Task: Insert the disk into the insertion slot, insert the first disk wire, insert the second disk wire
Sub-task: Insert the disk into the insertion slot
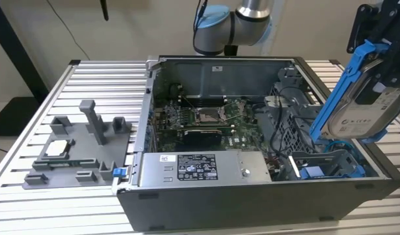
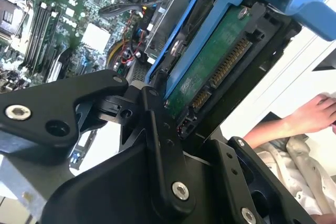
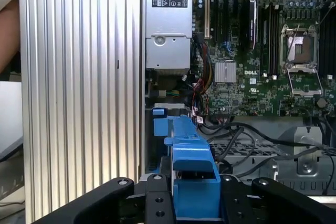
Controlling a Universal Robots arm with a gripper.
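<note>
My gripper (image 1: 377, 73) hangs at the exterior view's right, above the right end of the open computer case (image 1: 252, 205), and is shut on the disk (image 1: 360, 115). The disk is a silver drive with a white label in a bright blue carrier; it hangs tilted, nearly on edge, clear of the case. Below it lies the insertion slot (image 1: 327, 165), a grey bay with blue rails at the case's front right corner. In the second wrist view the disk (image 2: 220, 66) shows its green circuit board between the black fingers (image 2: 157, 129). In the first wrist view the blue carrier (image 3: 191, 174) sits in the gripper (image 3: 191, 205).
A grey labelled power-supply box (image 1: 200, 167) sits along the case front, with the motherboard (image 1: 200, 117) behind it. Black cables and a perforated cage (image 1: 288, 122) lie beside the slot. A grey fixture (image 1: 76, 147) stands on the slatted table. A person's hand (image 2: 310, 116) is nearby.
</note>
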